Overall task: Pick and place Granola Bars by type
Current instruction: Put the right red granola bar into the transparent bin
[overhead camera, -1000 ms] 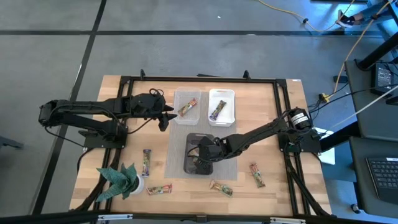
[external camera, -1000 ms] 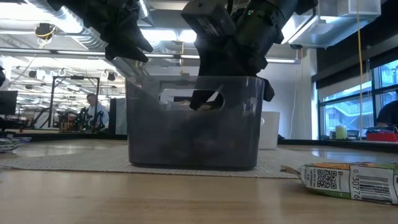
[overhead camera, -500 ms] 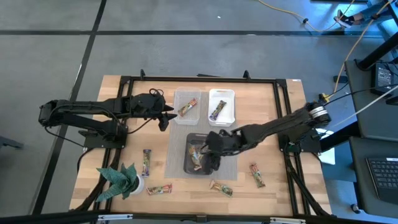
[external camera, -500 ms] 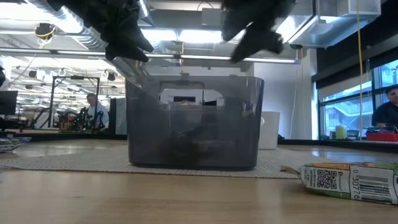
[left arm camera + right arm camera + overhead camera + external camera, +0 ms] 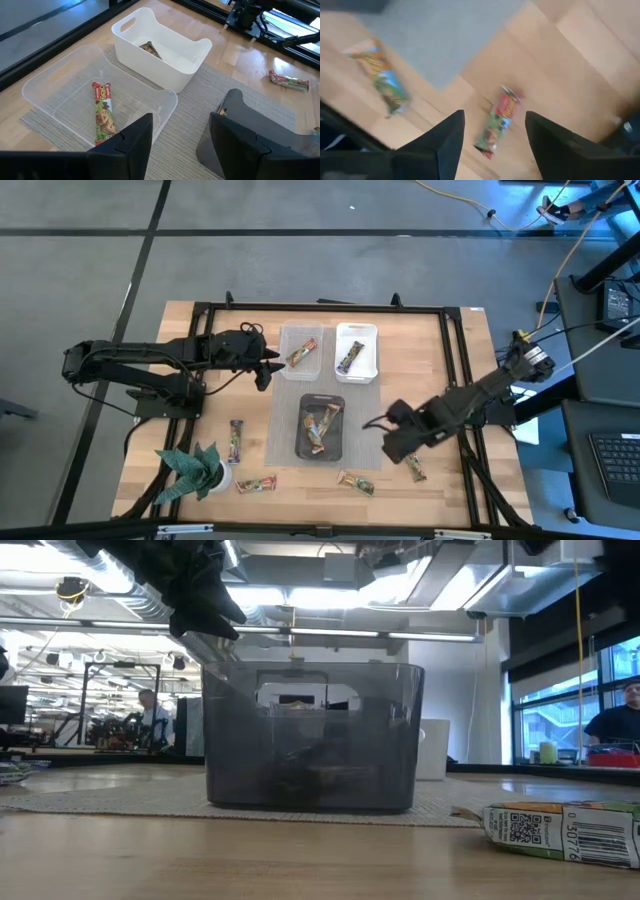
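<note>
While its fingers are standing wide and empty, the right end effector point(image 5: 378, 423) is hovering at four o'clock of the smoky plastic bin point(image 5: 321, 427), over a glossy flat bar point(image 5: 499, 122) on the wooden tabletop point(image 5: 450, 370).

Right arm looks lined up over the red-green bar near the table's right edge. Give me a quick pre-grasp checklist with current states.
1. Right tool open and empty: ok.
2. Red-green bar between its fingers in the right wrist view: ok.
3. Bar lies flat on bare table, nothing touching it: ok.
4. Height above the bar: still high.
5. Dark bin already holds bars, room left: ok.
6. Left tool parked open near the clear tray, out of the way: ok.
</note>
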Action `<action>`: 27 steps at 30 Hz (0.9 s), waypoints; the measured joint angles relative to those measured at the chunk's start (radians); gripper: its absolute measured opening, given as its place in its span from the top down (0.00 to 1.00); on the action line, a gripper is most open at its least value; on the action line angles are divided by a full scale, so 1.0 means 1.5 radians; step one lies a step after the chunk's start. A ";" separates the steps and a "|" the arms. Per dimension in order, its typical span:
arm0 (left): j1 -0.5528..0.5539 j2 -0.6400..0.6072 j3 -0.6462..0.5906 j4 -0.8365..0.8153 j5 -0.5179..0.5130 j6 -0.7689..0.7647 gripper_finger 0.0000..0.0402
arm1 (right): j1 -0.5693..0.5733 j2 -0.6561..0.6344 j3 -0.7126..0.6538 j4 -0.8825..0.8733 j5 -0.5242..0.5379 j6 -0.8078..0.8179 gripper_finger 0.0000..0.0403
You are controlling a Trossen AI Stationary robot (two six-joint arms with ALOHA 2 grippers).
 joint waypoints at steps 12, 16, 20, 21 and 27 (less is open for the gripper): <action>0.000 0.000 0.000 0.000 0.000 -0.001 0.53 | 0.087 -0.005 -0.143 0.062 0.001 0.157 0.37; 0.000 0.000 0.000 0.000 0.000 -0.001 0.53 | 0.089 -0.005 -0.201 0.159 -0.001 0.215 0.31; 0.000 0.000 0.000 0.000 0.003 -0.001 0.53 | 0.088 -0.004 -0.255 0.273 -0.032 0.200 0.30; 0.000 0.000 0.000 0.000 0.003 -0.002 0.53 | 0.088 -0.003 -0.269 0.292 -0.049 0.200 0.30; 0.000 0.000 0.000 0.000 0.003 -0.002 0.53 | 0.088 0.001 -0.331 0.364 -0.063 0.200 0.33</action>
